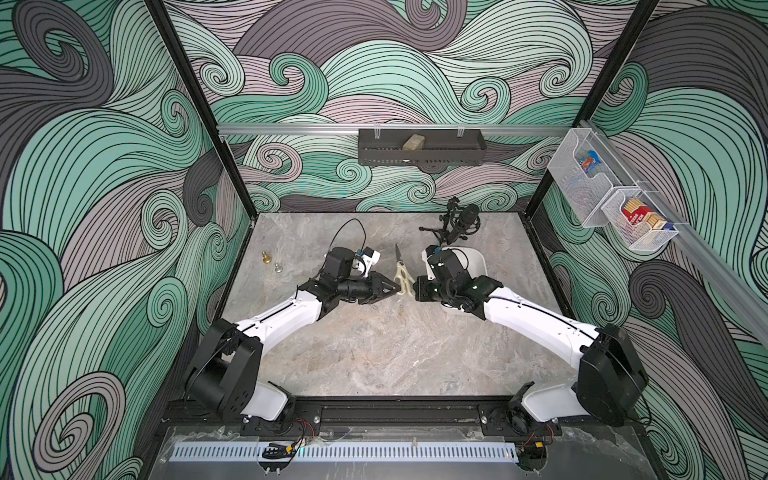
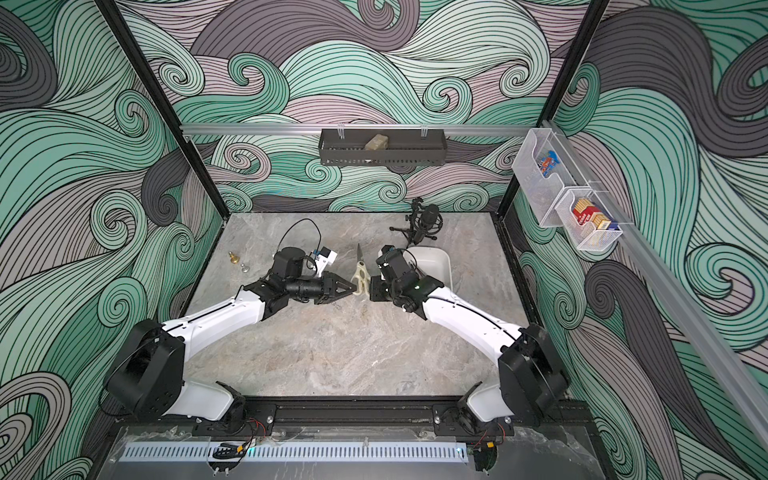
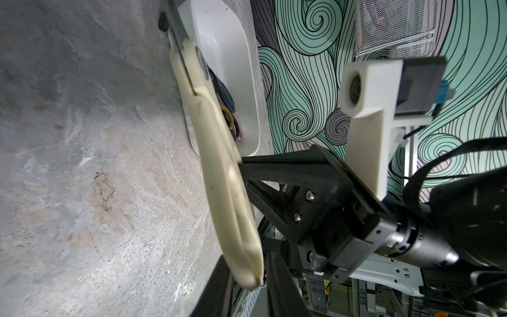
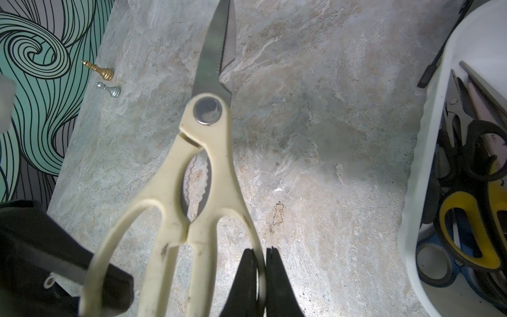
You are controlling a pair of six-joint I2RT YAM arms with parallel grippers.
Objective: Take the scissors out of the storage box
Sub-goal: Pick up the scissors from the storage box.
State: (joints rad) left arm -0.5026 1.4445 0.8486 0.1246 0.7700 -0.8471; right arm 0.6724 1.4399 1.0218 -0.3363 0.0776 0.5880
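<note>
Just one pair is out: the cream scissors, held just beside the storage box. The right gripper is pinched on one handle loop. The left gripper straddles the other loop, can't tell if it's clamped. The other scissors are tangled in the box, uncountable. A gold chess piece and a silver chess piece lie well apart from the box, by the table edge. There's lots of bare top in front of the box.

Swirling wave murals in teal, mauve and grey cover the walls around a grey marble-look bench. A black perforated tray hangs from the aluminium rail behind; white wire-mesh baskets hang at the right.
</note>
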